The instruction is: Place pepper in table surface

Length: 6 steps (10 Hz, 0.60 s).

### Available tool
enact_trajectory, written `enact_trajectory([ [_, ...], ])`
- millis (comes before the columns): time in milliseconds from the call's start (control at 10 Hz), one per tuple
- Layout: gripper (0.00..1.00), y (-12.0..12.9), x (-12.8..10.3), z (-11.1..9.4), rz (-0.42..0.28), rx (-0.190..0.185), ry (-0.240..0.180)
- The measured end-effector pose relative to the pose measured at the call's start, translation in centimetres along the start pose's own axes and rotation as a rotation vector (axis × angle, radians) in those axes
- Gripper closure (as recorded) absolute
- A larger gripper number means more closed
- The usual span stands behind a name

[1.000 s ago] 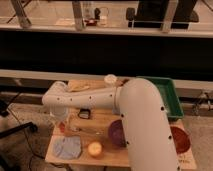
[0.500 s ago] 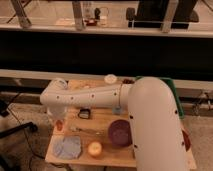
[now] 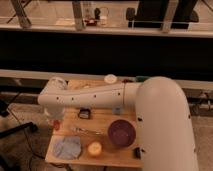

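The pepper [image 3: 56,125] is a small orange-red sliver at the left edge of the tan wooden table surface [image 3: 102,120]. My gripper [image 3: 54,119] hangs from the left end of my white arm [image 3: 90,96], right over the pepper and partly covering it. The pepper is held above the wood.
On the table are a purple bowl [image 3: 121,132], a round yellow ball [image 3: 94,148], a blue-grey cloth [image 3: 67,148], a silver utensil [image 3: 87,131], small black objects [image 3: 84,114] [image 3: 136,152] and a white disc [image 3: 110,78]. My arm hides the table's right side.
My arm has lifted higher above the table and its bulk now fills more of the right side. The gripper with the pepper stays at the left edge, but higher.
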Motion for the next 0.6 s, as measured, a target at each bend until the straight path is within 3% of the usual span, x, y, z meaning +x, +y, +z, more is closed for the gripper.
enact_trajectory([
  [600,0.96,-0.49,-0.25,-0.79,-0.007,0.028,0.024],
])
